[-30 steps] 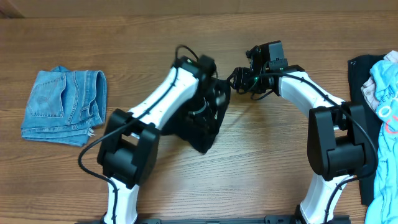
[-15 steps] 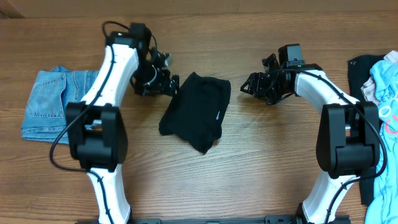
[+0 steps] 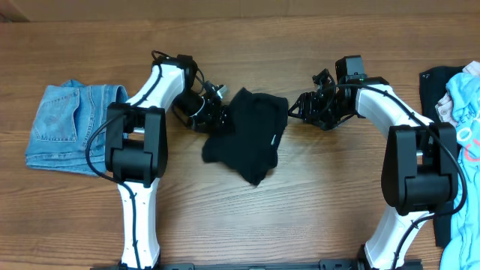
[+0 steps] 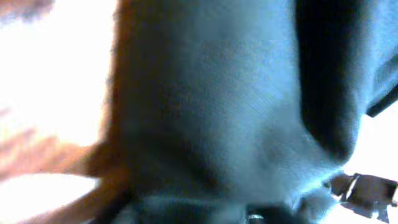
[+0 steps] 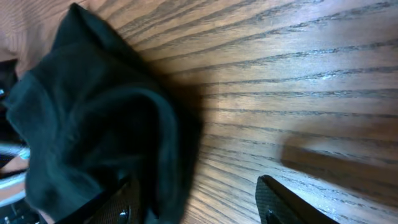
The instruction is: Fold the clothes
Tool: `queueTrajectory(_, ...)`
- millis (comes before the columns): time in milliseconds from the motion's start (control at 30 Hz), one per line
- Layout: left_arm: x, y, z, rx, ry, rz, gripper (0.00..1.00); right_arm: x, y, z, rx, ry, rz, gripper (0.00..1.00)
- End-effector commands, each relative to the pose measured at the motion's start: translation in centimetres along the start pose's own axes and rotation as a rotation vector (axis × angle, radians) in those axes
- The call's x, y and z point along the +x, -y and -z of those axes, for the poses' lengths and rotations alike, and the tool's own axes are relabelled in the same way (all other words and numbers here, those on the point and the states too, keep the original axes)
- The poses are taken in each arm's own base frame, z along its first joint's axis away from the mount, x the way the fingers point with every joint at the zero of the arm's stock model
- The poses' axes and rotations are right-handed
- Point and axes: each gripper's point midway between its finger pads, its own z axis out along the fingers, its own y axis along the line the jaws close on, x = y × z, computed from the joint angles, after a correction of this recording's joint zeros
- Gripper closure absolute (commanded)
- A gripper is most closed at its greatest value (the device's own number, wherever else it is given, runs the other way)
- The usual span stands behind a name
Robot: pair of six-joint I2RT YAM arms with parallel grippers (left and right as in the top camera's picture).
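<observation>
**A:** What's changed with the black garment [image 3: 251,135]?

**B:** It has slid a little toward the right gripper [image 3: 300,107] and lies bunched on the table [image 3: 315,210], not squared off. Its white label [image 3: 277,139] shows near that same edge. A moment ago the left gripper [image 3: 219,120] was just beside it. Now it's back, touching the garment's opposite edge.

**A:** Is it holding the cloth?

**B:** I can't tell. Dark cloth pressed close fills the left wrist view and the jaws don't show. My guess is it's after a grip on that edge.

**A:** And the right one?

**B:** It has the garment nearer now. Its fingers are spread, with the garment's edge by one finger and bare wood before the other. Nothing is pinched.

**A:** So how far along is the fold?

**B:** Barely begun, I'd judge. The two grippers flank the garment, the left one closing at its edge.

**A:** Anything further out?

**B:** Folded jeans [image 3: 75,127] lie beyond the left gripper, well apart from the garment. Past the right arm wait another black piece [image 3: 431,97] and a pale-blue printed one [image 3: 465,109].
</observation>
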Motion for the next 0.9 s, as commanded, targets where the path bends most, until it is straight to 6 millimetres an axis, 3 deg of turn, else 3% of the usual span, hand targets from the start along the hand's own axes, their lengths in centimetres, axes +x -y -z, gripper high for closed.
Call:
queueTrajectory(0, -0.1, -0.2, -1.8, 0.026, -0.02, 0.062, 0.96, -0.4, -1.5, 1.3, -0.021, 0.028, 0.037, 0.37)
queueTrajectory(100, -0.2, 0.2, -1.2, 0.025, -0.008, 0.052, 0.96, -0.2, -1.4, 1.3, -0.019, 0.022, 0.032, 0.37)
queueTrajectory(200, -0.5, 1.9, 1.9, 0.019, 0.055, -0.014, 0.96, -0.1, -1.3, 1.3, -0.017, 0.015, 0.025, 0.38)
queueTrajectory(300, -0.7, 5.4, 7.2, -0.004, 0.186, -0.152, 0.96, 0.1, -1.3, 1.4, -0.015, 0.009, 0.02, 0.38)
queueTrajectory(367, -0.3, 7.4, 12.0, -0.09, 0.31, -0.236, 0.96, 0.2, -1.2, 1.4, -0.015, 0.006, 0.017, 0.39)
queueTrajectory(500, 1.8, 8.7, 19.7, -0.284, 0.489, -0.337, 0.96, 0.2, -1.2, 1.4, -0.015, 0.005, 0.016, 0.4)
queueTrajectory(633, 4.6, 5.0, 24.4, -0.406, 0.533, -0.255, 0.96, 0.3, -1.2, 1.4, -0.014, 0.0, 0.013, 0.4)
queueTrajectory(867, 8.3, -4.9, 28.3, -0.409, 0.584, 0.003, 0.96, 0.4, -1.6, 1.9, -0.014, 0.005, 0.016, 0.41)
